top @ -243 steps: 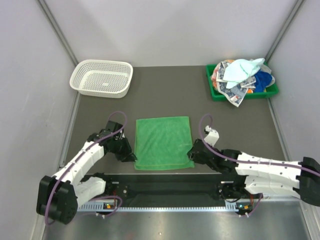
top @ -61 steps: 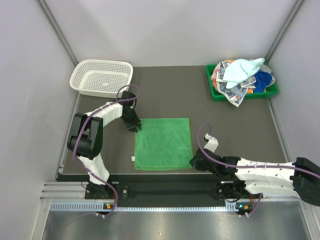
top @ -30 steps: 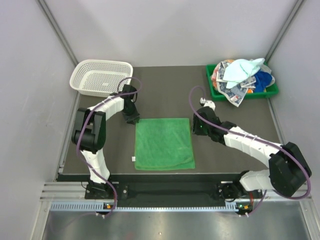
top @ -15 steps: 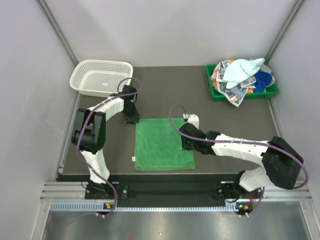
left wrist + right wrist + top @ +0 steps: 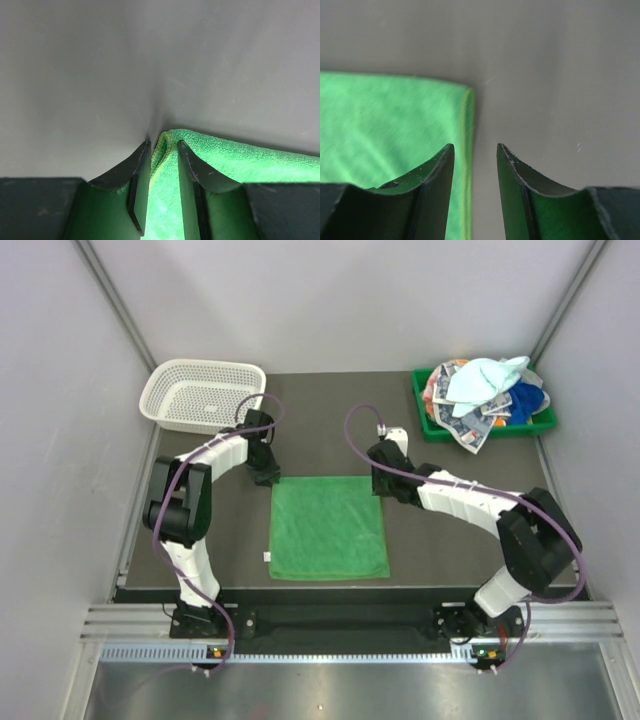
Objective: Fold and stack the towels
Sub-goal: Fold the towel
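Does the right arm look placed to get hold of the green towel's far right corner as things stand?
Probably yes. The right hand hangs open close by that corner of the green towel, its fingers either side of the towel's right edge, and nothing lies in between.

a flat towel [image 5: 328,528] lies in the middle, basket [image 5: 203,395] behind it left, tray [image 5: 432,430] holding heaped towels [image 5: 485,390] behind right.

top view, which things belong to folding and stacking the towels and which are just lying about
Job: bright green terry towel, spread flat; heap of mixed cloth towels, mint, blue, printed.
Lying about: white mesh plastic basket; green plastic tray under the heap.
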Controlling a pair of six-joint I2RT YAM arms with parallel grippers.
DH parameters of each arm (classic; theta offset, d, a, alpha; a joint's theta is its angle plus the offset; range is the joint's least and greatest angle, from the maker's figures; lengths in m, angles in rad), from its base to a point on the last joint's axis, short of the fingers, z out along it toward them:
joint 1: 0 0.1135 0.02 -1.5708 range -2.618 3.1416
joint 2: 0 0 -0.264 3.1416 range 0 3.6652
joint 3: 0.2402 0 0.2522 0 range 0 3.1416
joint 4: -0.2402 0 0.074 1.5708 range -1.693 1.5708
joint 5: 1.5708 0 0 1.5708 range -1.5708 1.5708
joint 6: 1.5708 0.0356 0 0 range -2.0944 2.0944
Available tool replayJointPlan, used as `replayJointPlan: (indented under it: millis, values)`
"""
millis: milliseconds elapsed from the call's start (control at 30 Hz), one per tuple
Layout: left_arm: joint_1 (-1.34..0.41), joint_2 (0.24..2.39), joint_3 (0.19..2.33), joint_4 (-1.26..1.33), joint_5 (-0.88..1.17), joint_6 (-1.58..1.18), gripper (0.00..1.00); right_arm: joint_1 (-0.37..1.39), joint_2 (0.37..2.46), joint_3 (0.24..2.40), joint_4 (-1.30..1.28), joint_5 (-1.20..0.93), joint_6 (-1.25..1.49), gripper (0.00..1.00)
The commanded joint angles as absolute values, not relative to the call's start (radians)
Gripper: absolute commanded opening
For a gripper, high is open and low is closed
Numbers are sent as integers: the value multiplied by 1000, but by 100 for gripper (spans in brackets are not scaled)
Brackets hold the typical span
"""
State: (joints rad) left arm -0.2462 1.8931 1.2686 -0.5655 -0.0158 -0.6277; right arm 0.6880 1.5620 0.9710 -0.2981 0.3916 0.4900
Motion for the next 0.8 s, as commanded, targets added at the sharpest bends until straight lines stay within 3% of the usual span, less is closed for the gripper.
replayJointPlan:
  millis: [0,300,433,600,767]
  values:
    - [-241,1890,1256,-491,-8,-647,33,624,1617,1025,-235,345,416,40]
    - [-241,1890,1246,-482,-11,-643,33,604,1681,1060,-201,322,420,40]
    - [-241,1888,1238,-477,-11,-647,33,600,1646,1046,-241,409,452,39]
    - [-242,1878,1236,-477,-18,-649,33,604,1568,1026,-207,373,450,40]
    - [-242,1878,1243,-474,-17,-657,33,627,1655,1104,-259,361,423,39]
